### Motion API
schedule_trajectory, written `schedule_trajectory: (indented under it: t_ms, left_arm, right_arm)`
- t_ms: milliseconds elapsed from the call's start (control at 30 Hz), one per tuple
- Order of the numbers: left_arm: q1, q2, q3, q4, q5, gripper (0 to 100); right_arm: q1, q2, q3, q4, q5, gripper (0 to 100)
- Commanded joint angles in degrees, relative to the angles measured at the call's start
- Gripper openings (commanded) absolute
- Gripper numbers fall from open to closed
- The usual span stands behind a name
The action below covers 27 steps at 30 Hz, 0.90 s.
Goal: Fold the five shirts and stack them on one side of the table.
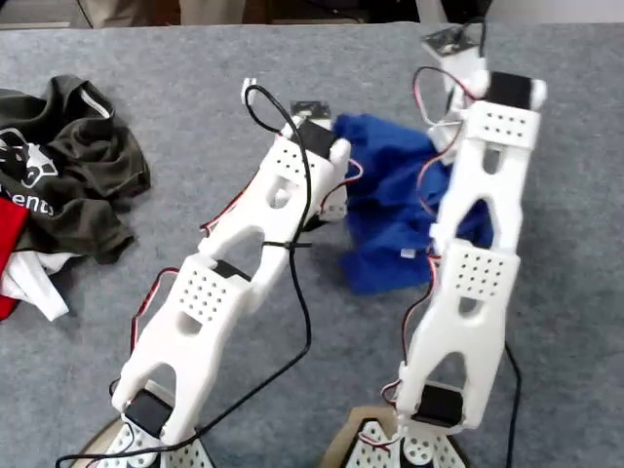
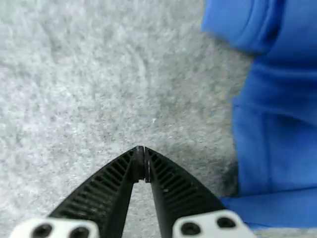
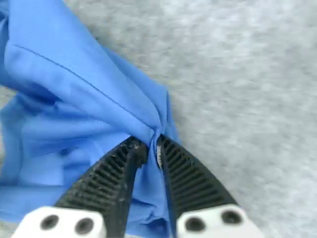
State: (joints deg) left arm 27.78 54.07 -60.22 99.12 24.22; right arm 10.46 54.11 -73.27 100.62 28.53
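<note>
Shirts number four in the high view. One blue shirt (image 1: pixel 390 195) lies crumpled on the grey worktop (image 1: pixel 195 78) between the far ends of the two arms. Well apart from the blue shirt, on the left arm's side, is a heap of one dark shirt (image 1: pixel 68 166), one red shirt (image 1: pixel 8 244) and one white shirt (image 1: pixel 34 283). I cannot make out a fifth. None looks folded, so the heap is likely waiting its turn.

In the left wrist view the left hand (image 2: pixel 140 158) is closed tip to tip on nothing, over bare worktop just beside the blue shirt, probably placed to take an edge.

In the right wrist view the right hand (image 3: pixel 151 146) pinches a ridge of the blue shirt, apparently to lift and spread it.
</note>
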Motion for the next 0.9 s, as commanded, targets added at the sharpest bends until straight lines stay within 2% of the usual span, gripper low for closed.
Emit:
schedule_trajectory:
  t_ms: [0, 267, 667, 867]
  left_arm:
    - [1.93, -1.45, -5.01, 0.79, -0.18, 2]
    - [6.42, -0.75, -11.25, 0.00, -0.79, 2]
    - [6.68, 8.57, -12.13, -19.69, -0.26, 2]
    - [7.03, 13.23, -12.31, -22.59, -0.53, 2]
  right_arm:
    - [2.24, -6.64, -3.21, 1.58, 0.35, 0.5]
    - [7.52, -8.04, -3.65, -1.32, -1.58, 0.5]
    - [9.01, -7.87, -7.25, -0.97, -1.67, 0.5]
    - [9.10, -7.87, -7.25, -0.09, -1.67, 0.5]
